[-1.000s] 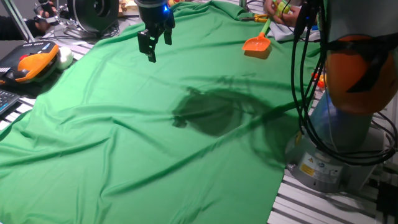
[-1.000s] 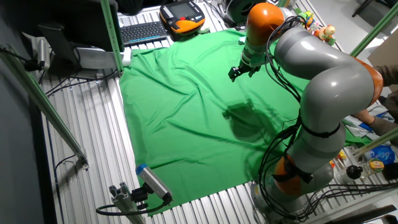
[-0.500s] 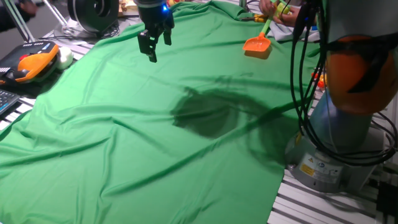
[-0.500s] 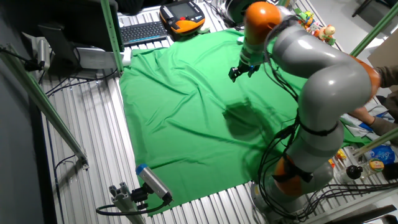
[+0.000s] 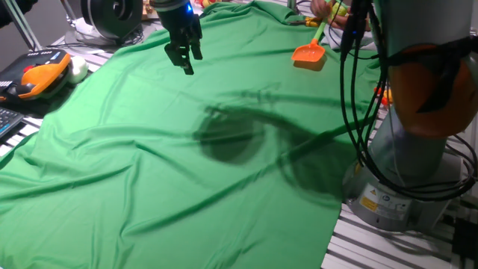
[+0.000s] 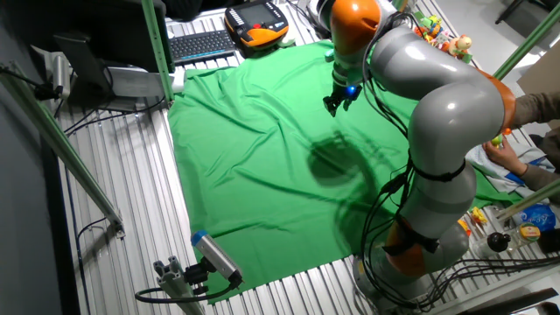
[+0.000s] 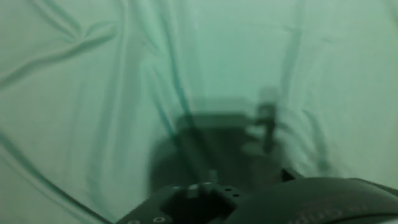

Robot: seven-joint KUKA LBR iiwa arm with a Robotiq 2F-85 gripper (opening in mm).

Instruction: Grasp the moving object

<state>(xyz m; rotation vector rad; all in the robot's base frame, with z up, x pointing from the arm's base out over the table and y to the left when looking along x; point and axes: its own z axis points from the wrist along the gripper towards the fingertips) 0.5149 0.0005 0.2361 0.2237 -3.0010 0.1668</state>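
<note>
My gripper [image 5: 184, 54] hangs over the far part of the green cloth [image 5: 149, 164] with its fingers apart and nothing between them. It also shows in the other fixed view [image 6: 335, 103]. A small yellow-green item [image 5: 337, 7] sits in a person's hand beyond the cloth's far right edge, well to the right of the gripper. It also shows in the other fixed view [image 6: 497, 140]. The orange toy shovel [image 5: 308, 54] with its green handle lies on the cloth near that hand. The hand view is blurred and shows only cloth, the gripper's shadow and part of the gripper.
The arm's base [image 5: 403, 172] and hanging cables [image 5: 358, 90] stand at the right. A teach pendant [image 5: 37, 75] and a keyboard [image 6: 201, 44] lie off the cloth's left side. Small toys [image 6: 455, 42] sit at the far side.
My gripper has turned a little in place over the cloth, and the arm has swung with it. Its shadow on the cloth has shifted left.
</note>
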